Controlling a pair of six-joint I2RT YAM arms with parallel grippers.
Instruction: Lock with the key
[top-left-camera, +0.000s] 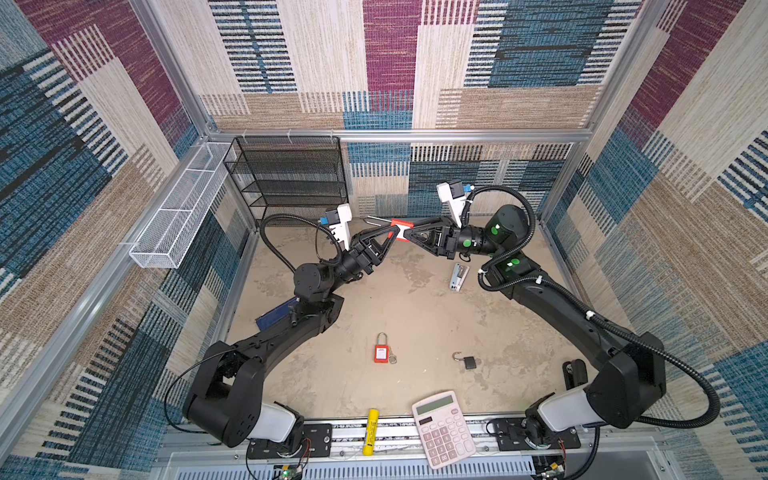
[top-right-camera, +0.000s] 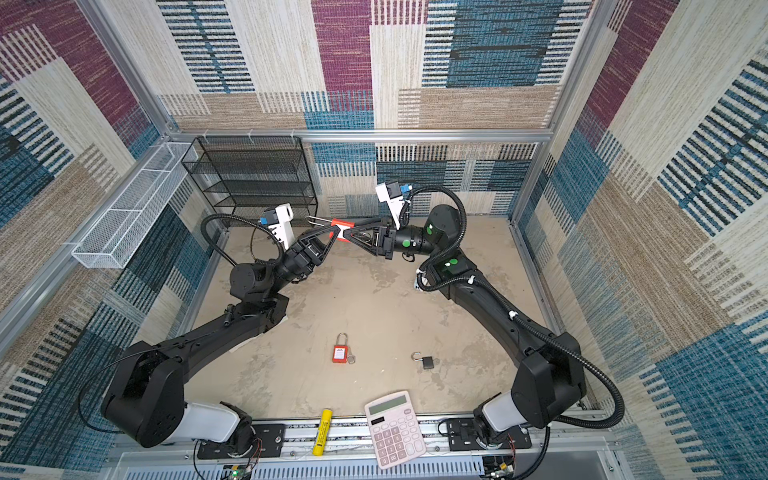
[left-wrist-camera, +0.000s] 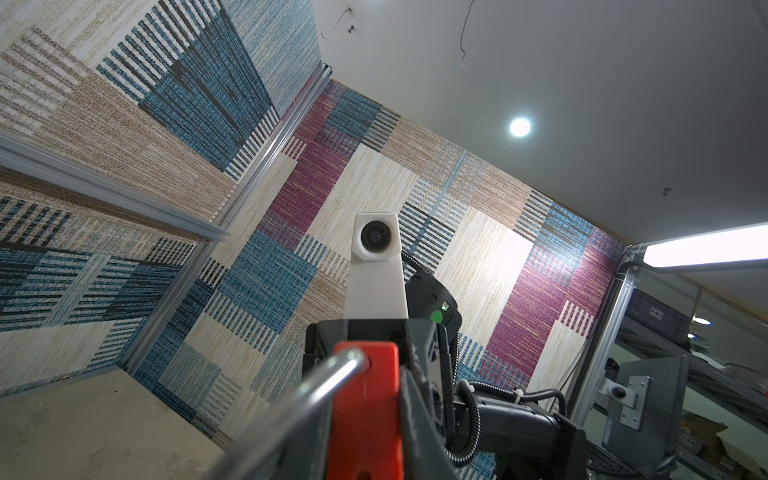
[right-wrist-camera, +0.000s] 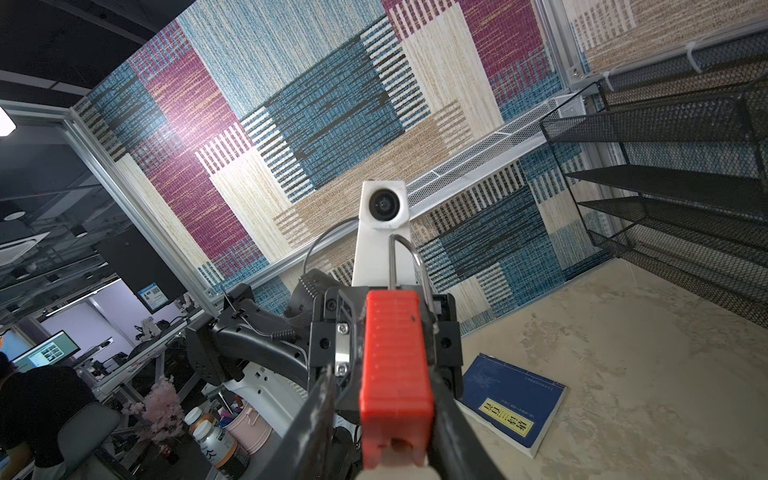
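Note:
A red padlock (top-left-camera: 402, 230) with a silver shackle (top-left-camera: 374, 220) hangs in the air near the back wall, between both arms. My left gripper (top-left-camera: 392, 227) is shut on its shackle end, and the red body (left-wrist-camera: 365, 407) shows at the bottom of the left wrist view. My right gripper (top-left-camera: 409, 233) reaches in from the opposite side, its jaws on either side of the keyhole end (right-wrist-camera: 395, 374). One finger (right-wrist-camera: 446, 411) lies against the body and a slim gap shows at the other. No key shows in the keyhole. A small key on a ring (top-left-camera: 392, 357) lies on the table.
On the table lie a second red padlock (top-left-camera: 380, 353), an open black padlock (top-left-camera: 469, 361), a stapler (top-left-camera: 458, 276) and a blue book (right-wrist-camera: 511, 403). A calculator (top-left-camera: 444, 428) and a yellow tube (top-left-camera: 370, 432) sit at the front edge. A black mesh shelf (top-left-camera: 291, 174) and a white basket (top-left-camera: 183, 208) stand at the back left.

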